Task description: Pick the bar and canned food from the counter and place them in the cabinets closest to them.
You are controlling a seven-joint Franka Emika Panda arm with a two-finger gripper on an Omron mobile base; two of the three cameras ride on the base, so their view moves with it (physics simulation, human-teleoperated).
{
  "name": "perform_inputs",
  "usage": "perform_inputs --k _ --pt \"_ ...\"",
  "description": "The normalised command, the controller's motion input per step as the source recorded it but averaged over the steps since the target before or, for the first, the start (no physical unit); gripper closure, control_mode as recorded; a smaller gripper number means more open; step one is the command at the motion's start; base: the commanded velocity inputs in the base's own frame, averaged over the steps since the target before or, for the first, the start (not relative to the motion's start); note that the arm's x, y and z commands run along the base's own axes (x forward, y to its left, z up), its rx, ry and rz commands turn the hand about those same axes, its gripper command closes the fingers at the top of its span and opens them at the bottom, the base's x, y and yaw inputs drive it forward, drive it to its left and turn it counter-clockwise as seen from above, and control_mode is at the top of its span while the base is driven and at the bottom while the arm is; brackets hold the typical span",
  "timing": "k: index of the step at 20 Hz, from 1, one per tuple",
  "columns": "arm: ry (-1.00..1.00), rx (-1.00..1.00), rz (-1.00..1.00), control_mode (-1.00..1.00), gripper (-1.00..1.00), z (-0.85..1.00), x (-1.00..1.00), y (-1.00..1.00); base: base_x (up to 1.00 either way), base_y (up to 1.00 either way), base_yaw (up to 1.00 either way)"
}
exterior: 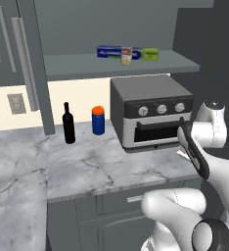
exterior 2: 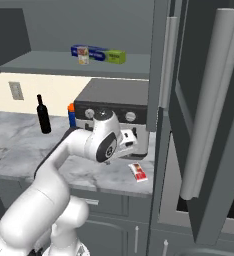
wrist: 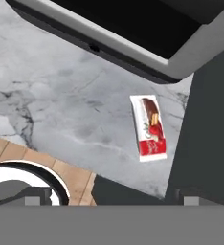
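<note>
I have the counter (exterior: pixel 87 166) spread wide in front of me, its grey-veined marble running left to right under the open cabinets (exterior: pixel 116 63), whose lower shelf carries the canned food (exterior: pixel 126 55) standing upright in front of a long blue-and-green box (exterior: pixel 128 52). A toaster oven (exterior: pixel 150 112) sits on the marble below that shelf, and to its left a blue cylinder with an orange lid (exterior: pixel 98 120) and a dark bottle (exterior: pixel 68 123) stand side by side near the wall. My arm rises from the base, bends at the elbow and reaches across the oven's front, with the wrist turned so the hand looks down on the worktop. The gripper (wrist: pixel 109 194) hangs above the marble with its jaws spread wide and nothing between them. The bar (wrist: pixel 149 127) lies flat on the counter just in front of the oven, near the counter's edge and beside a dark cabinet door (exterior 2: pixel 161 125), apart from my fingertips.
</note>
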Motion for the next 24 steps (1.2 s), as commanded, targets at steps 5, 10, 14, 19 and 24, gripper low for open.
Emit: perform_inputs --k 5,10,14,19,24 --pt "0.09 0.00 -0.02 -1.00 -1.00 -0.31 0.36 -0.28 0.00 0.00 0.00" --pt "0.02 0.03 0.00 -1.00 -1.00 -0.31 0.33 -0.19 0.00 0.00 0.00" --pt "0.00 0.04 0.00 -1.00 -1.00 -0.35 0.33 -0.03 0.00 0.00 0.00" --pt "0.02 0.03 0.00 -1.00 -1.00 -0.48 0.35 -0.02 0.00 0.00 0.00" --pt "0.03 0.00 0.00 -1.00 -1.00 -0.37 0.19 -0.05 0.00 0.00 0.00"
